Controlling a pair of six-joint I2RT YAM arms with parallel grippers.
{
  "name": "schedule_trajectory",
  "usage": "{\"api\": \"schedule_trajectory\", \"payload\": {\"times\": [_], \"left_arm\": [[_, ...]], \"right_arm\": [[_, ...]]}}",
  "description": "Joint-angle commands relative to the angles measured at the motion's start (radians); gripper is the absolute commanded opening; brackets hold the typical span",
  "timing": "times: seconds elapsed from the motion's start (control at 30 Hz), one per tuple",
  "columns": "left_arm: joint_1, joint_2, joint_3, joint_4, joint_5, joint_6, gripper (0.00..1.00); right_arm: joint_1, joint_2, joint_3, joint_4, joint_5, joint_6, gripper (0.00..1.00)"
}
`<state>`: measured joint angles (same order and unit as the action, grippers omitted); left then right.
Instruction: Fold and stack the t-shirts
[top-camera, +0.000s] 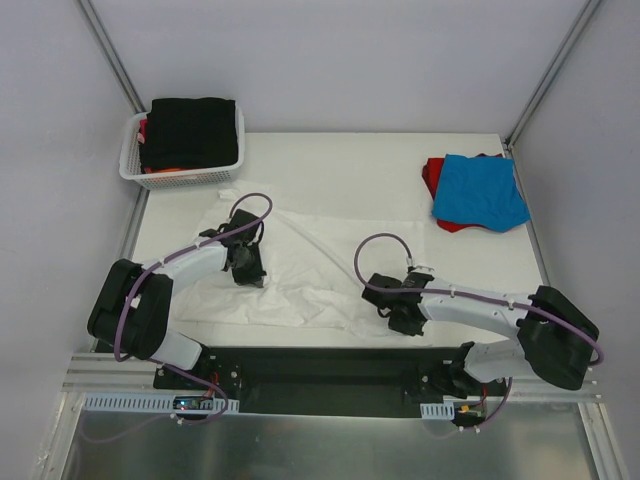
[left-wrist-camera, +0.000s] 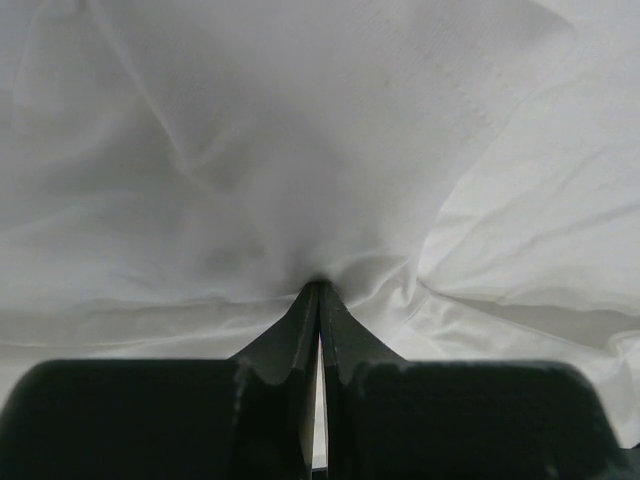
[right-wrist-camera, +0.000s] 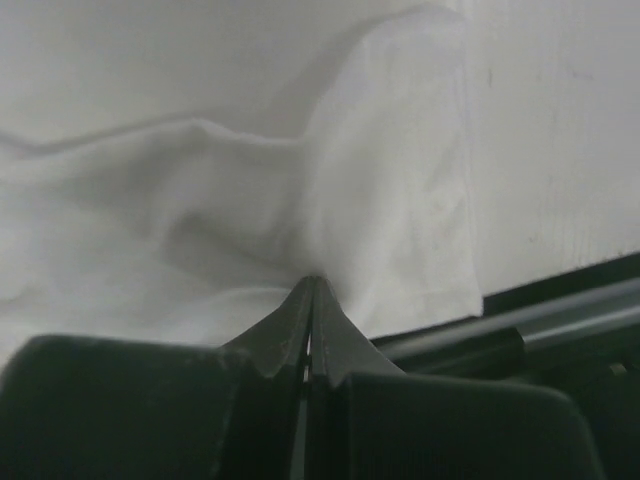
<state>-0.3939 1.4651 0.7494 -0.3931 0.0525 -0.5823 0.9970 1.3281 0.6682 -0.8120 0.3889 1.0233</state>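
Note:
A large white t-shirt (top-camera: 300, 265) lies rumpled across the near half of the table. My left gripper (top-camera: 249, 272) is down on its left part, and the left wrist view shows the jaws (left-wrist-camera: 319, 285) shut on a pinch of the white cloth (left-wrist-camera: 300, 150), with creases running into the tips. My right gripper (top-camera: 392, 310) is at the shirt's near right corner, close to the table's front edge; there too the jaws (right-wrist-camera: 313, 280) are shut on a raised fold of white fabric (right-wrist-camera: 390, 200). A bright blue t-shirt (top-camera: 478, 190) rests on a red one (top-camera: 433, 175) at the back right.
A white lattice basket (top-camera: 185, 178) stands at the back left corner with a black t-shirt (top-camera: 188, 130) piled in it and a bit of red at its side. The table's front edge and a black rail (right-wrist-camera: 560, 320) run just to the near side of my right gripper.

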Motion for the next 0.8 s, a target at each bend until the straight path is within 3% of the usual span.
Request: {"api": "schedule_trajectory", "payload": {"times": [0.0,0.33,0.53,0.77], "left_arm": [[-0.014,0.023,-0.035,0.0,0.02,0.019,0.0],[-0.014,-0.024,-0.045,-0.007,0.033,0.012,0.0],[-0.014,-0.245,-0.025,-0.13,0.026,-0.033,0.03],[-0.06,-0.383,-0.01,-0.298,0.038,-0.091,0.06]], "right_arm": [[0.028,-0.052,-0.004,-0.202,-0.01,0.098,0.01],[0.052,-0.079,0.053,-0.257,0.048,0.075,0.01],[0.065,-0.165,0.175,-0.243,0.12,-0.075,0.01],[0.032,-0.127,0.16,-0.173,0.018,-0.183,0.01]]}}
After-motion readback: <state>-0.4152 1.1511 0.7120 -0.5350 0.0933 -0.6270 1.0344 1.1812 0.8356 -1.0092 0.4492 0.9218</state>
